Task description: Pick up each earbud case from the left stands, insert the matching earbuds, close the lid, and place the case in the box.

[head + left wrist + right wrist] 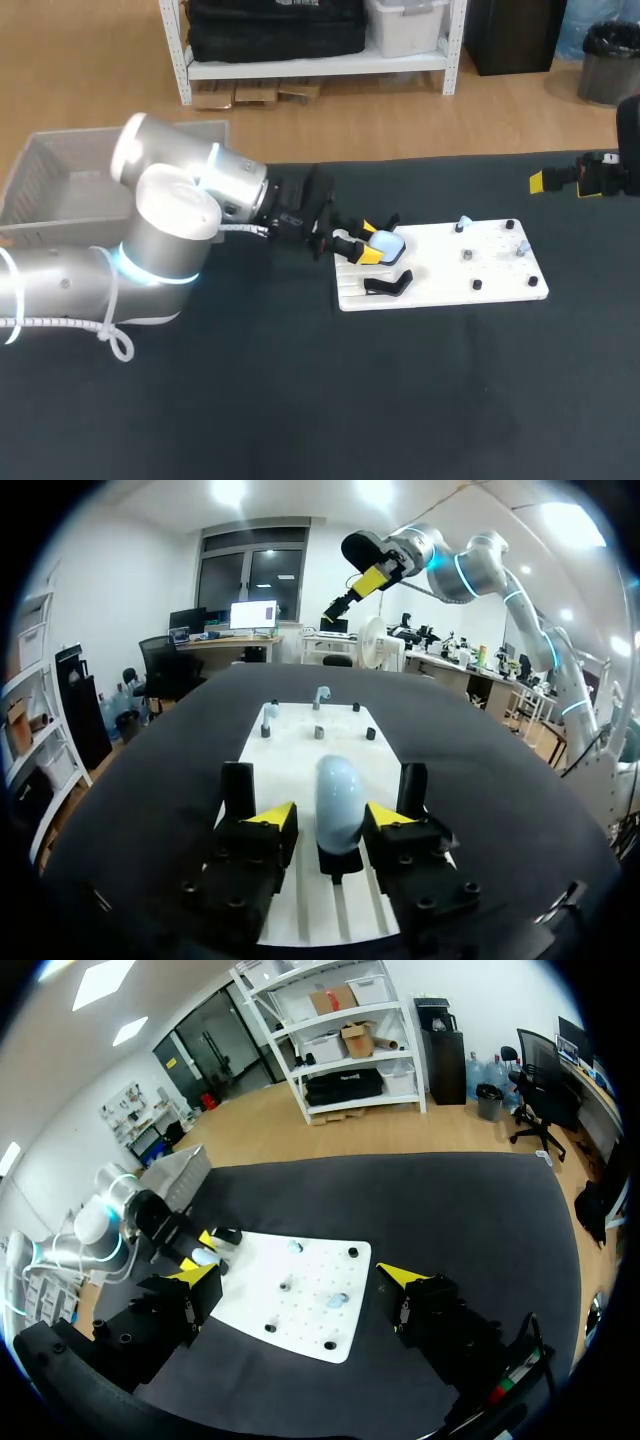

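A white board [490,268] lies flat on the black table [300,400], right of its middle, with its long side running across the table. Small black pegs [510,225] stand near the board's far and near edges, and a grey stud [466,254] sits close to its centre. Narrow grooves [348,290] run side by side along the board's left end, cut into the white surface.

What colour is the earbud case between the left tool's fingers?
Pale blue. The case shows best in the left wrist view.
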You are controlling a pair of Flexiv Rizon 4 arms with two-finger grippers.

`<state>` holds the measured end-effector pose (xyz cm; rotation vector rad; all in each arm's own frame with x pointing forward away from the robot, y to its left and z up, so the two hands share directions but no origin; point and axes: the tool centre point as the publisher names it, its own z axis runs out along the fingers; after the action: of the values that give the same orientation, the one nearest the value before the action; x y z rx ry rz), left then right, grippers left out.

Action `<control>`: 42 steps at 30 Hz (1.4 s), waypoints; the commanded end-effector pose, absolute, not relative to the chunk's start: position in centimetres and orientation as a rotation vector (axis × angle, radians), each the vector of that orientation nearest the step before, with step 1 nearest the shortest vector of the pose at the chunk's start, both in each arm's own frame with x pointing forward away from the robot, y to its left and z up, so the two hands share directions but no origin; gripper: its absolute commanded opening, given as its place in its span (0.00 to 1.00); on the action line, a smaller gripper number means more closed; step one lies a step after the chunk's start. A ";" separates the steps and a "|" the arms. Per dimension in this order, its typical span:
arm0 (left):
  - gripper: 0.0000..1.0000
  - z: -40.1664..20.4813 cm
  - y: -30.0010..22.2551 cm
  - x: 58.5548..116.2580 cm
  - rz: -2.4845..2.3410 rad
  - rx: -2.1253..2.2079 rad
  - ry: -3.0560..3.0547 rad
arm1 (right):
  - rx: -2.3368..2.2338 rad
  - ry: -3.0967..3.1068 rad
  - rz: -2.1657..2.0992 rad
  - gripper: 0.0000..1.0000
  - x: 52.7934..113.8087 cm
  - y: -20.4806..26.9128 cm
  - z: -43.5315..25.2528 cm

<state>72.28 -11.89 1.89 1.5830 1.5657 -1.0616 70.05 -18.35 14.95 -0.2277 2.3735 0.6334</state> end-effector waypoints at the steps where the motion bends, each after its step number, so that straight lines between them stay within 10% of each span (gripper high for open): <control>1: 0.41 1.7 -12.1 72.5 -1.071 1.588 1.563 | -0.231 2.373 0.637 1.00 70.1 -18.4 14.9; 8: 0.36 1.6 -12.4 72.1 -1.082 1.588 1.562 | -0.231 2.373 0.637 1.00 70.1 -18.4 14.9; 12: 0.00 1.7 -12.2 72.0 -1.082 1.581 1.560 | -0.231 2.373 0.637 1.00 70.1 -18.4 14.9; 42: 0.00 12.9 -11.4 69.2 -1.083 1.424 1.264 | -0.231 2.373 0.637 1.00 70.1 -18.4 14.9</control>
<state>69.70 -11.62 12.77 1.4507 1.2519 -1.1140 70.05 -18.35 14.95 -0.2277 2.3735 0.6334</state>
